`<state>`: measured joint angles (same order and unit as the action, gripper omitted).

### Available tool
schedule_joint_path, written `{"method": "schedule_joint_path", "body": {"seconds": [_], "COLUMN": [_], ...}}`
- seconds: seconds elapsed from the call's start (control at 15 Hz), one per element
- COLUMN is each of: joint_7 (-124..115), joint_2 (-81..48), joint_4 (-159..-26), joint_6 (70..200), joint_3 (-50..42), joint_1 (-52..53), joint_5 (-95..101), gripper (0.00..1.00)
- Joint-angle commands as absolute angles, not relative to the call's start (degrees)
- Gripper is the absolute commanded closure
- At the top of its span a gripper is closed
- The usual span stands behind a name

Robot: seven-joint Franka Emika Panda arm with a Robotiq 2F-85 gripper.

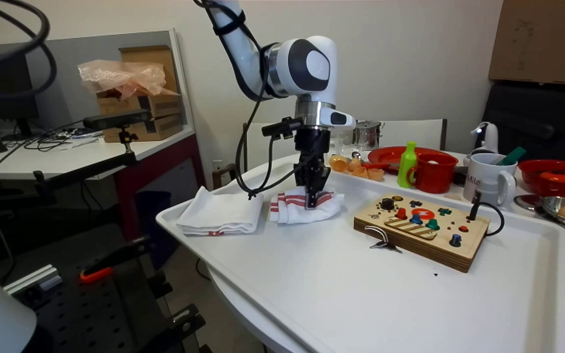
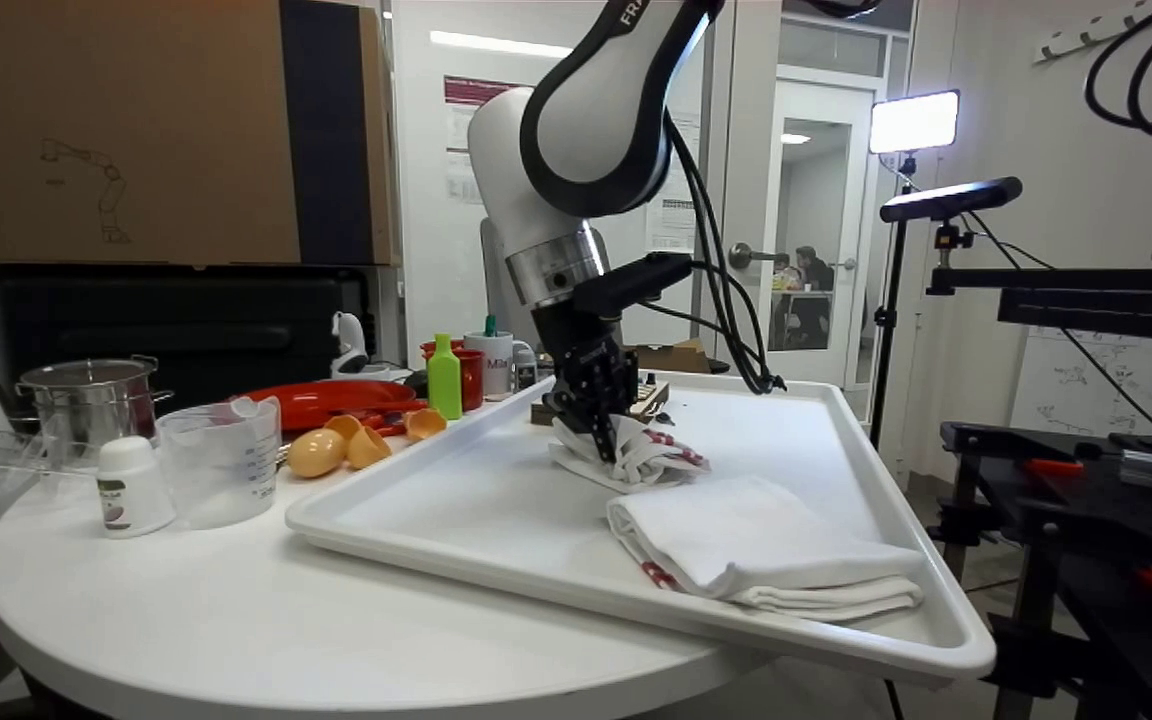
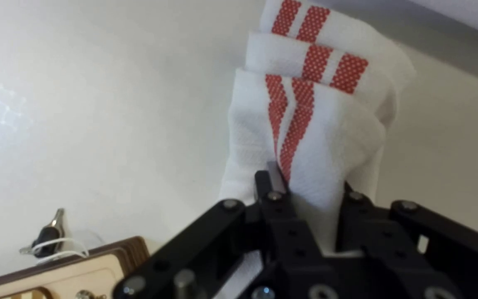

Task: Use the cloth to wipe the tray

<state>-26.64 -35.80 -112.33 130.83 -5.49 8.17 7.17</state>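
The gripper (image 3: 311,187) pinches bunched cloth (image 3: 330,114) on the tray (image 1: 321,279). Wiping seems in hand; the next move needs low sliding.

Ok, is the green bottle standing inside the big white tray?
No, the green bottle stands on the table, just outside the tray.

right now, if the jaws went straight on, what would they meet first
Pointing down, the jaws would likely meet folds of the gripped cloth first, then the tray beneath; the cloth hides any gap.
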Motion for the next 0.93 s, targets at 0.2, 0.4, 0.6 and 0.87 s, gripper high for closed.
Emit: {"method": "schedule_joint_path", "body": {"seconds": [0.2,0.4,0.6,0.87], "joint_7": [-23.25,-21.99,-21.13,-21.38], "joint_2": [-34.31,-33.12,-32.32,-31.34], "joint_4": [-121.04,-123.01,-124.0,-125.6], "joint_6": [136.38,137.6,138.53,139.29], "joint_3": [-5.98,-5.9,-5.82,-6.52], "joint_1": [2.96,1.42,1.16,1.0], "joint_5": [3.47,2.23,1.93,2.23], "gripper": [0.94,0.94,0.94,0.94]}}
